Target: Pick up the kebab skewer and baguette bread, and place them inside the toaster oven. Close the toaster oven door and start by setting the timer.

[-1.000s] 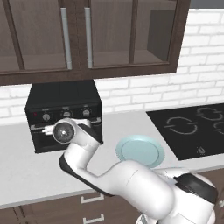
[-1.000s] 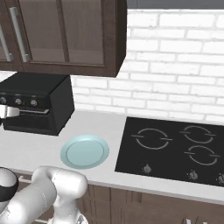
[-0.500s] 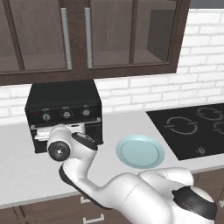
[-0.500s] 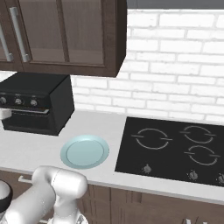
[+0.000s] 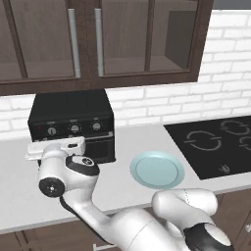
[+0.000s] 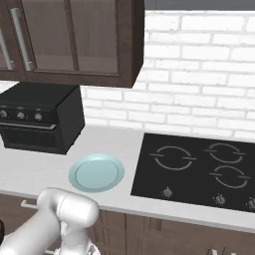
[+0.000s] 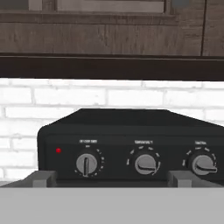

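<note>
The end effector (image 7: 112, 179), fingers spread wide and empty, has pulled back from the toaster oven (image 5: 73, 125) at the table's back left; its door (image 6: 30, 135) appears shut, so the timer knobs (image 7: 87, 164) seem next.

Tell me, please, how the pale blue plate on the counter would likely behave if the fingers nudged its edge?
The plate lies flat and shallow on the smooth counter, so it would probably slide rather than tip. Its rim looks thin and low, likely awkward to pinch. It seems rigid, possibly breakable if knocked off the front edge.
</note>
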